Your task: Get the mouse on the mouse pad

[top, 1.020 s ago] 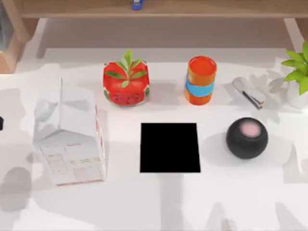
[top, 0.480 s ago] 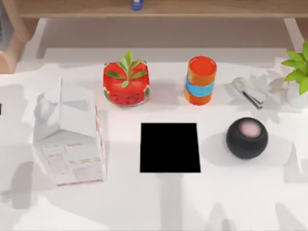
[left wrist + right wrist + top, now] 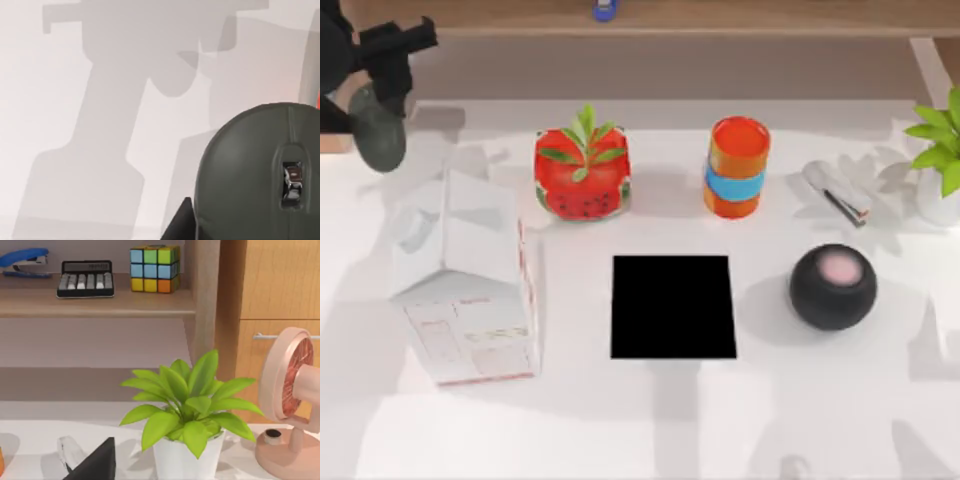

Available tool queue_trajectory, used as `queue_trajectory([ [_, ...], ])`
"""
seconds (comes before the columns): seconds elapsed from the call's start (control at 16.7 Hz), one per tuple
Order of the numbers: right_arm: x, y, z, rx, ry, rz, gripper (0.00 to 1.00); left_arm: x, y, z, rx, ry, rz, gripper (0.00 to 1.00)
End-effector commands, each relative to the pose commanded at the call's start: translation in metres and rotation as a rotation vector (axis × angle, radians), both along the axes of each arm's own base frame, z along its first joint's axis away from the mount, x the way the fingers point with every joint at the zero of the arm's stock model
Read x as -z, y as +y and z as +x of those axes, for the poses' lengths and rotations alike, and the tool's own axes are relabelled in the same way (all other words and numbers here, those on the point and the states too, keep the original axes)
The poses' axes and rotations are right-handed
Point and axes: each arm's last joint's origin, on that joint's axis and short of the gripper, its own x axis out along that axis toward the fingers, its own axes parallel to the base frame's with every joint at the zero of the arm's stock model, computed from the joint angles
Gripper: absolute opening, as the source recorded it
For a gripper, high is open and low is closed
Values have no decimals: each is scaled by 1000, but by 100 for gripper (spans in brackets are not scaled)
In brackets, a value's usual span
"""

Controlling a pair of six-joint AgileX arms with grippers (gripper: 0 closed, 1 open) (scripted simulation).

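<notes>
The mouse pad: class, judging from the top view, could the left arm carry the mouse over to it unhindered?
Probably yes. The left gripper holds the mouse raised at far left; the mouse pad lies bare, though the milk carton stands between.

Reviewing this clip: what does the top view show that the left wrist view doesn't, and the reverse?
Top view alone: the flat black square mouse pad, the white milk carton and the left gripper at the far-left corner carrying the mouse. Left wrist view alone: the mouse's scroll wheel and the arm's shadow on the table. Both: the dark grey-olive oval mouse.
</notes>
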Motion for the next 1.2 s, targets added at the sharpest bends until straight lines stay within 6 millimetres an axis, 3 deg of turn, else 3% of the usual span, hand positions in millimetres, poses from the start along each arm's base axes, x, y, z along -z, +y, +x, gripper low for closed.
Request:
queue_trajectory([
  [0.24,0,0,0,0,0,0,100,6,-104,23,57,69,-77,0],
  [0.42,0,0,0,0,0,0,100,33,-186,11,133,182,-28,0],
  [0.6,0,0,0,0,0,0,100,67,-245,-12,201,270,92,0],
  [0.78,0,0,0,0,0,0,100,88,-271,-26,243,300,182,0],
  [1.2,0,0,0,0,0,0,100,91,-272,-27,244,302,187,0],
])
